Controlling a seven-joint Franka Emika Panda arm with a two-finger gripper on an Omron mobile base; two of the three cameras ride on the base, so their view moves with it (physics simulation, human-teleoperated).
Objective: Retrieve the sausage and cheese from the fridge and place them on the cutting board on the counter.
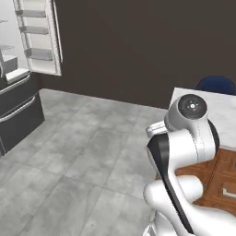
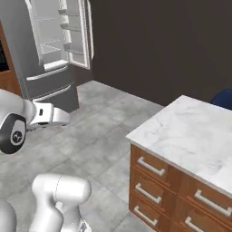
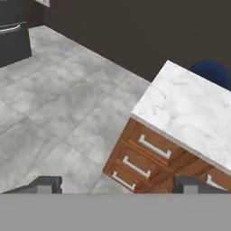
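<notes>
Fridge point(image 2: 50, 68) upright, door open

Gripper point(image 3: 117, 185) wide open, empty

- A floor of large grey stone-look tiles point(image 1: 83, 156) with thin pale joints spreads across the open middle of the room; it shows as well in the right base view point(image 2: 90, 149) and the hand view point(image 3: 58, 108).
- A plain dark brown wall point(image 1: 138, 46) stands behind the floor, meeting it along a straight line; it also fills the upper part of the right base view point(image 2: 163, 45) and the top of the hand view point(image 3: 135, 27).
- A rounded dark blue chair back point(image 1: 216, 85) rises against the wall at the far side of the room, partly hidden; it appears at the right edge of the right base view point(image 2: 224, 97) and in the hand view point(image 3: 212, 72).
- A strip of brown wooden panel point(image 2: 8, 77) stands at the left edge of the right base view.
</notes>
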